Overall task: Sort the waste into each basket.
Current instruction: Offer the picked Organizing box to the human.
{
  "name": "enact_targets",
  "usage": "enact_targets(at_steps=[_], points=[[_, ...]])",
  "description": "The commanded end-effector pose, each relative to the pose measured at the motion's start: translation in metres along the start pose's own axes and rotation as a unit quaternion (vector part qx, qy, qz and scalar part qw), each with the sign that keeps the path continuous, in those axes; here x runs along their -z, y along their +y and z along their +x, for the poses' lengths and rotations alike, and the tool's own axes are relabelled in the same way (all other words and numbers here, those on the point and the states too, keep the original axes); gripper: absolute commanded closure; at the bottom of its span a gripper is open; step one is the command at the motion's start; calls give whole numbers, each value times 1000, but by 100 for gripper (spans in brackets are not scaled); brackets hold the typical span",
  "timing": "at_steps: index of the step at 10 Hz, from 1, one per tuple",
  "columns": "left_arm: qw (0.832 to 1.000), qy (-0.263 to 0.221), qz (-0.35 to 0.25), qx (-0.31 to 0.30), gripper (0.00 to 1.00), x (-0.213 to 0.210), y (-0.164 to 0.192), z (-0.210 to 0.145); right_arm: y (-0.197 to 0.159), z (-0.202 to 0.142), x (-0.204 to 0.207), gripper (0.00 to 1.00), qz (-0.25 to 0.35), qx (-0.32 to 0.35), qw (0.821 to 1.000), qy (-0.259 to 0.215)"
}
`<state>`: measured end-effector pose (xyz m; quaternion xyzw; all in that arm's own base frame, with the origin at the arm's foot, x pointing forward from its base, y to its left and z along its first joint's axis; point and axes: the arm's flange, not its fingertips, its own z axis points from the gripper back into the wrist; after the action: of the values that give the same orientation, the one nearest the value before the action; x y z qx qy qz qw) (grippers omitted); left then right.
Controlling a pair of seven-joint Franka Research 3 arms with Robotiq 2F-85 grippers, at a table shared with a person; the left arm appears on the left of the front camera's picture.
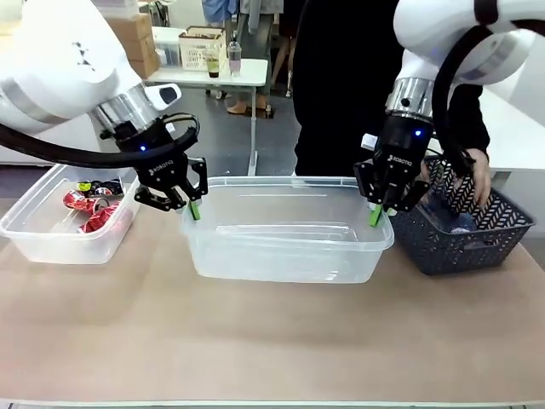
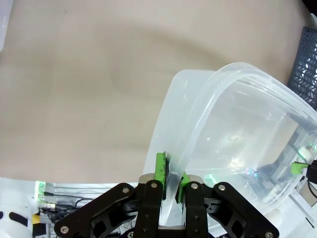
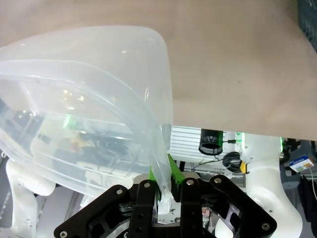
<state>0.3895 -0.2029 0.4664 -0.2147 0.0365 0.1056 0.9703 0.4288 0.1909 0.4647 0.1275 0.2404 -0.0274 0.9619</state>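
The clear rectangular plastic tub point(image 1: 285, 254) is at mid-tabletop point(image 1: 255, 341), long axis running left to right (opening upward). The left pincer point(image 1: 194, 210) and right pincer point(image 1: 375, 216) each clamp its rim at opposite short ends.

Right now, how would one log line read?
left pincer: shut on middle tub rim | right pincer: shut on same rim | cans: in left tub

A dark grey mesh-pattern basket point(image 1: 464, 245) stands on the right side of the tan worktop point(image 1: 272, 341), towards its far edge. Beyond the worktop, a white table point(image 1: 183, 77) carries a cream slotted crate point(image 1: 202, 48) and a bottle point(image 1: 234, 56). Cardboard boxes point(image 1: 136, 41) are stacked just to its left.
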Motion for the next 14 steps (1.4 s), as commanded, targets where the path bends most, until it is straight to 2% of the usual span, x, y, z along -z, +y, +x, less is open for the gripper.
enact_targets(at_steps=[1, 14], points=[[1000, -17, -6, -24, 100, -6, 2, 0, 4, -4, 2, 100, 3, -2, 1000, 9], [1000, -17, -6, -24, 100, -6, 2, 0, 4, -4, 2, 100, 3, -2, 1000, 9]])
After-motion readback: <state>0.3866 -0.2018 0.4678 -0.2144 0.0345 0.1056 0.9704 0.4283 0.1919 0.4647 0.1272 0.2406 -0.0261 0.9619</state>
